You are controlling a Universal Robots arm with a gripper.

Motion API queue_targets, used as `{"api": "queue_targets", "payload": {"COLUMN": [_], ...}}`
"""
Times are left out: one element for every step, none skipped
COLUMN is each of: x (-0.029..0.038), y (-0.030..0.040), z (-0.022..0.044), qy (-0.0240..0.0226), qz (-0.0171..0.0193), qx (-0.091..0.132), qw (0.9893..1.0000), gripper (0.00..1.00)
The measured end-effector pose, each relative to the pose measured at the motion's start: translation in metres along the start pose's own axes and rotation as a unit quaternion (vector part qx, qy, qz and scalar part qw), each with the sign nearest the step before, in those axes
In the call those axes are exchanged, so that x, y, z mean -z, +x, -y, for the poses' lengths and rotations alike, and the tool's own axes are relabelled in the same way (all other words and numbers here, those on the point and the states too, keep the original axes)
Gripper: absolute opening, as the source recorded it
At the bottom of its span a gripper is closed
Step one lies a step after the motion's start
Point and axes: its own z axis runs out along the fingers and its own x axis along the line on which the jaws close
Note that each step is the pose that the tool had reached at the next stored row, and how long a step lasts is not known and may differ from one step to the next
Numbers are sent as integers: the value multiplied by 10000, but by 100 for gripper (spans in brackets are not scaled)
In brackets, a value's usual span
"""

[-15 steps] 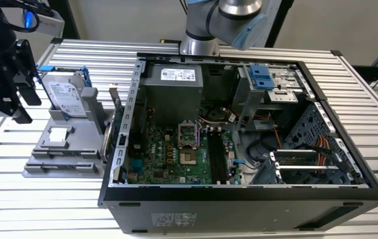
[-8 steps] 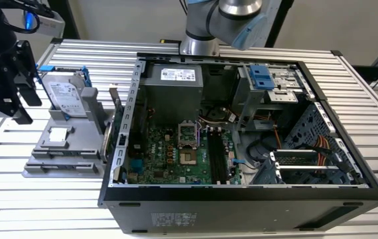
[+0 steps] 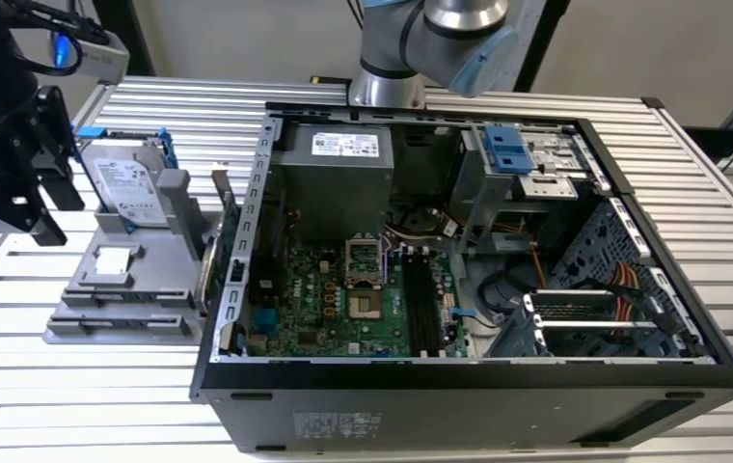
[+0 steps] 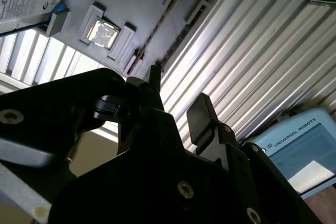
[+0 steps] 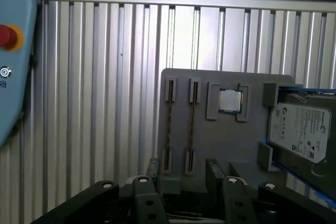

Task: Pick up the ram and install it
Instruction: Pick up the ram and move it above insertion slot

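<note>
1. A computer case [image 3: 470, 376] lies open on the tabletop [image 3: 84, 405].
2. A holder [image 3: 122, 289] sits just beside the case, on the exterior view's left.
3. A hard drive [image 3: 124, 188] stands at the holder's rear end.
4. In the holder, a chip [image 5: 230, 100] lies between two slots [image 5: 169, 124] and the drive.
5. The gripper [image 5: 182, 165] hangs over the holder's edge.
6. The arm's base [image 3: 386, 87] stands behind the case.

- White printed label [image 3: 343, 145] stood on top face of grey metal power supply box; print too small to read.
- Silver label with dark print and round symbols covered flat hard drive in blue frame [image 3: 128, 188]; characters not legible in exterior view or first wrist view.
- Pale sticker [image 3: 337, 424] sat on black outer wall of computer case; unreadable.
- Pale blue control pendant [image 4: 302, 153] carried line of dark lettering along screen bezel in second wrist view.
- Red round button [image 5: 7, 35] and small ring symbol [image 5: 5, 71] stood on same pendant in first wrist view.
</note>
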Motion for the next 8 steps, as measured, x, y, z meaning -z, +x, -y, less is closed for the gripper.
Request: {"api": "queue_targets", "payload": {"x": [-14, -25, -34, -44, -55, -66, -77, -88], "y": [0, 0, 0, 0, 0, 0, 0, -1], "z": [0, 0, 0, 1, 1, 1, 1, 1], "qy": [0, 0, 0, 0, -1, -1, -1, -1], "qz": [0, 0, 0, 0, -1, 0, 0, 0], "qx": [0, 0, -8, -27, -53, -72, -81, -86], "qw": [10000, 10000, 10000, 10000, 10000, 10000, 10000, 10000], "gripper": [100, 100, 100, 100, 100, 100, 100, 100]}}
